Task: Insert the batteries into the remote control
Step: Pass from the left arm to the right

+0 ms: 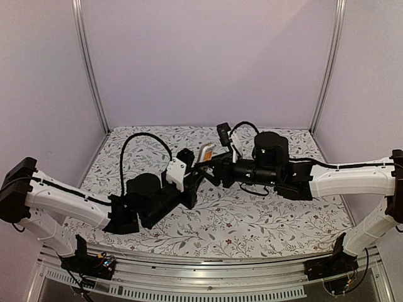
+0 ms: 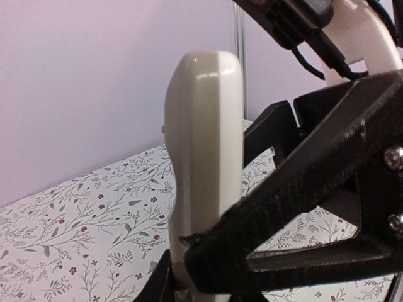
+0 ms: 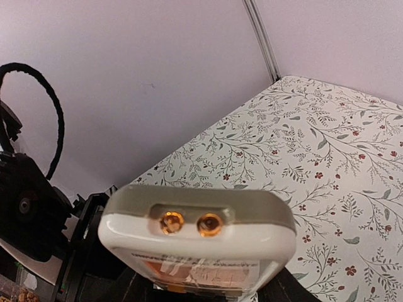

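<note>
Remote control (image 2: pixel 204 157) clamped upright in my left pincer (image 2: pixel 182 270), raised off the floral bench (image 1: pixel 252 220), toward 12 o'clock of bench centre in the top view. My right pincer (image 3: pixel 204 289) sits at the remote's 3 o'clock, flanking its emitter end; whether it grips, I cannot tell.

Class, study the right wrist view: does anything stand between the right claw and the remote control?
Nothing visible does. The end of the remote control fills the view directly ahead of the right claw. The left claw grips it farther along its body, out of that path.
</note>
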Robot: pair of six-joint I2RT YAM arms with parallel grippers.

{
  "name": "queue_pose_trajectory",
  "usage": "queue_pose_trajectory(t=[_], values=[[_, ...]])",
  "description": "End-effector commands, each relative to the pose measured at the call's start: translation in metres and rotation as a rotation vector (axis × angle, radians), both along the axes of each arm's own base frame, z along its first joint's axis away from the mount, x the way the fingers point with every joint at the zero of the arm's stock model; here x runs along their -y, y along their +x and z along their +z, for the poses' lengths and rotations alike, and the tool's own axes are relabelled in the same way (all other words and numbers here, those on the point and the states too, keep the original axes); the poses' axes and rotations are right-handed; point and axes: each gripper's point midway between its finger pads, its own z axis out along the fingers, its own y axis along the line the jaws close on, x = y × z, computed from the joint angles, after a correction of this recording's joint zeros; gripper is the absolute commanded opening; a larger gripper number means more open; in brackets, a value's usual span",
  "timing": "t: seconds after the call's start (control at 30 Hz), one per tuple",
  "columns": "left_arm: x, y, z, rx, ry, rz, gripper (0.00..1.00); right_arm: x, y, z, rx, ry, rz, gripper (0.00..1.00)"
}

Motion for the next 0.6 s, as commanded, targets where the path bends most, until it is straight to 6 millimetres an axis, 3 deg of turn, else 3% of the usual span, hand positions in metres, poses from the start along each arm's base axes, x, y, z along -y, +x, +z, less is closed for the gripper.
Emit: queue_pose_trajectory(t=[0.0, 0.07, 0.13, 0.3, 0.4, 0.57], values=[[0.002, 0.001, 0.012, 0.021, -0.031, -0.017, 0.33, -0.001, 0.007, 0.01, 0.013, -0.004, -0.032, 0.23], [0.0, 0.001, 0.012, 0.02, -0.035, -0.014, 0.57, 0.002, 0.01, 0.012, 0.019, -0.008, -0.045, 0.23], [-0.003, 0.0, 0.013, 0.024, -0.042, -0.011, 0.74, 0.007, 0.014, 0.012, 0.013, -0.013, -0.058, 0.23], [-0.011, -0.005, 0.023, 0.043, -0.063, -0.03, 0.99, 0.023, 0.026, 0.006, -0.034, -0.041, -0.09, 0.22], [-0.015, -0.009, 0.027, 0.062, -0.047, -0.048, 1.0, 0.037, 0.037, -0.001, -0.075, -0.095, -0.122, 0.22], [-0.036, -0.013, 0.03, 0.058, -0.042, -0.027, 1.0, 0.085, 0.061, -0.043, -0.269, -0.308, -0.165, 0.22]])
